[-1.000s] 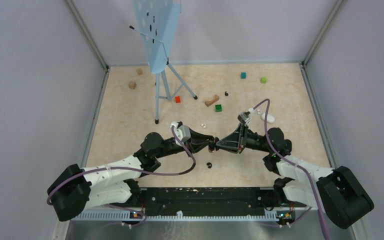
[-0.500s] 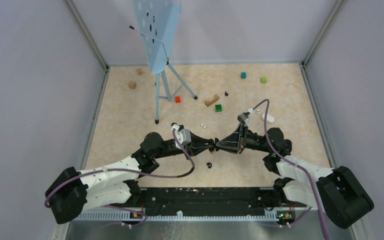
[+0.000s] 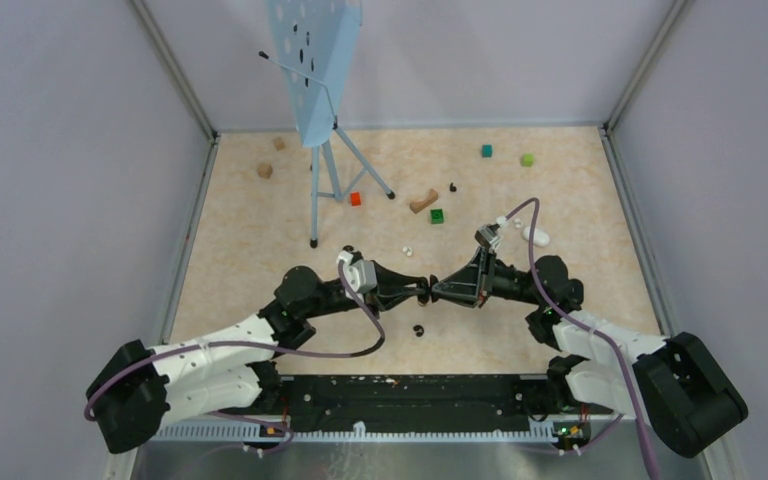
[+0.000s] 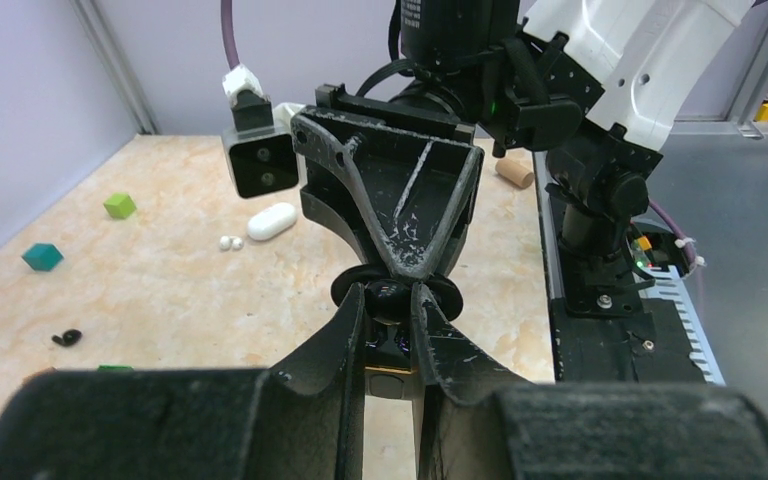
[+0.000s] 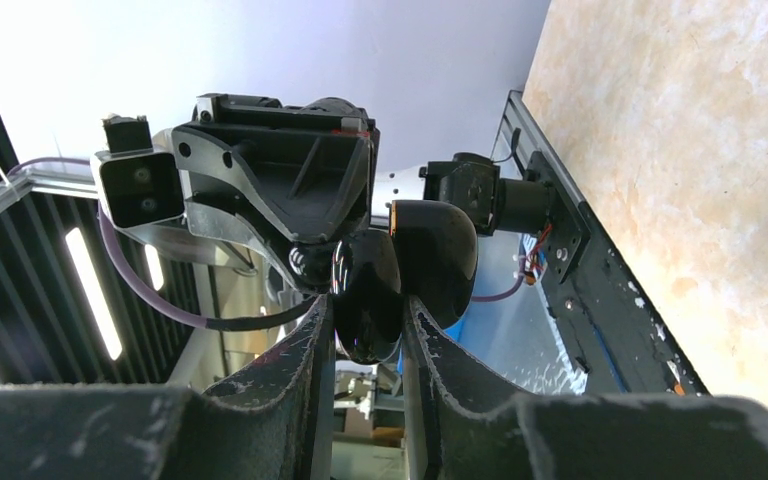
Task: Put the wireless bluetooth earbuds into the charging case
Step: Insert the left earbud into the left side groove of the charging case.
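Meeting tip-to-tip mid-table: R gripper (image 3: 438,289) clamped on black charging case (image 5: 365,290), L gripper (image 3: 422,290) pinching part of same case; green block (image 3: 437,215) well beyond.

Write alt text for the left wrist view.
The left claw, closed on part of the case, meets the right claw tip to tip at the glossy black case that the right claw grips. Behind on the table lie a white case, two white earbuds and a black earbud.

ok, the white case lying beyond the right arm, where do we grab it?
Probably across its short width at mid-length, coming straight down. The white case lies flat, an oblong pill with rounded ends, so the long sides give the jaws the narrowest, straightest faces.
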Tool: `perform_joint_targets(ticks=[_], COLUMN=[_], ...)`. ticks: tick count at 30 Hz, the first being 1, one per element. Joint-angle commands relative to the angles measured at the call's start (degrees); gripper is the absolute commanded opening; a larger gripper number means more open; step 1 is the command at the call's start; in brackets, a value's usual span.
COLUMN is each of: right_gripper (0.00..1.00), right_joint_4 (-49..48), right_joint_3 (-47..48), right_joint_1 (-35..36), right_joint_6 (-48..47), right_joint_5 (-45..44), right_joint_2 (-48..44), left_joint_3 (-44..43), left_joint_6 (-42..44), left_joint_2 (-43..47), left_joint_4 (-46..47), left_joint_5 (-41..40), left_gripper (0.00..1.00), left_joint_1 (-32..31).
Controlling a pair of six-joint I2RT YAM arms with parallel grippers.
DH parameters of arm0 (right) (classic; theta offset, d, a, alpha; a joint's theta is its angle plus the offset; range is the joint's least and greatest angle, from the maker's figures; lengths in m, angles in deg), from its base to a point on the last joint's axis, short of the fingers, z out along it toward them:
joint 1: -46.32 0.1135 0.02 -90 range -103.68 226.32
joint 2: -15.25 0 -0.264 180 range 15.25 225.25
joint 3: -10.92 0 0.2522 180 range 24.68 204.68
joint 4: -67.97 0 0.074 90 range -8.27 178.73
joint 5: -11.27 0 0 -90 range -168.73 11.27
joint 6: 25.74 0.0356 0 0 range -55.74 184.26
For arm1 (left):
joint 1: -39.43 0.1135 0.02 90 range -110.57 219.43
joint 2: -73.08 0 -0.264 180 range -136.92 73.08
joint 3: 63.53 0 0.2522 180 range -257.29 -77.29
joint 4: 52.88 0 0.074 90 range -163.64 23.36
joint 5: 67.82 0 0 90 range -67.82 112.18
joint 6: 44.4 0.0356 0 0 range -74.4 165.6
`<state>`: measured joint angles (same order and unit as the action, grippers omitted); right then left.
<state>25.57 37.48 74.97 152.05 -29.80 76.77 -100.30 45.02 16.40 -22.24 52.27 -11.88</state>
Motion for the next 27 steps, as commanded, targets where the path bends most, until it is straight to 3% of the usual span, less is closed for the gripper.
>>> perform_joint_targets(ticks=[1,7,13,21,27], right_gripper=[0.0,0.0,0.0,0.0,0.0], right_joint_4=[-5.49,-6.05,-0.62,-8.35,-3.31], right_joint_3=[0.56,1.0,1.91,-0.97,-0.61], right_joint_1=[0.0,0.02,0.08,0.25,0.52], right_joint_6=[1.48,4.81,5.56,13.78,13.12], right_joint_5=[-0.03,1.11,1.3,0.51,0.25], right_joint_2=[-0.07,-0.55,-3.89,-4.58,-6.79], left_joint_3=[-1.97,-4.52,-3.41,-3.85,-4.02], left_joint_6=[2.58,2.93,2.12,0.96,0.84], left_joint_2=[2.26,2.08,1.7,-0.25,-0.53], left_joint_4=[1.91,-0.53,3.71,5.86,6.29], left_joint_5=[-0.88,2.28,2.97,5.04,5.41], left_gripper=[0.0,0.0,0.0,0.0,0.0], left_joint_1=[-0.02,0.15,0.13,0.16,0.16])
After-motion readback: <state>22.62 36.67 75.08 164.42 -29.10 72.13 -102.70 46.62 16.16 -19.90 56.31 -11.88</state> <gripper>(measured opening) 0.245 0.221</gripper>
